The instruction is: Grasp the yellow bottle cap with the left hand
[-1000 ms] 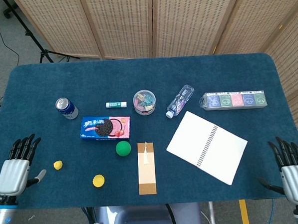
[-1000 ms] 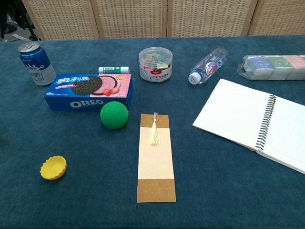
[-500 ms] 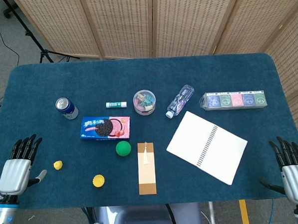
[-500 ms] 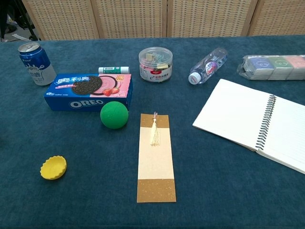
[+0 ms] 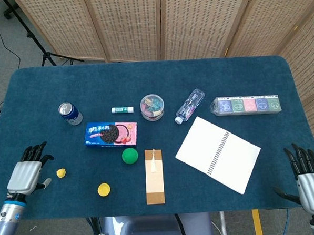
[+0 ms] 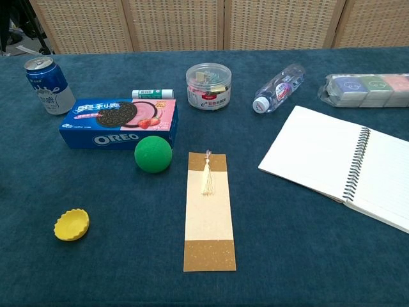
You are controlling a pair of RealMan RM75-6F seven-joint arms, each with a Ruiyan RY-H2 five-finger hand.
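Left hand (image 5: 27, 174), fingers spread and empty, has crept in over the near-left edge of the counter (image 5: 155, 75) during the last second, beginning its reach. The yellow bottle cap (image 5: 103, 190) lies untouched, well apart from it, in front of and left of the green ball (image 5: 129, 156). Right hand (image 5: 310, 180) rests open at the counter's near-right corner

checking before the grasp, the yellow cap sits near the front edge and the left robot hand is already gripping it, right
Not quite. The yellow cap does sit near the front edge, but the left robot hand is not gripping it; it is off to the left, apart from the cap and holding nothing. The head view shows this.
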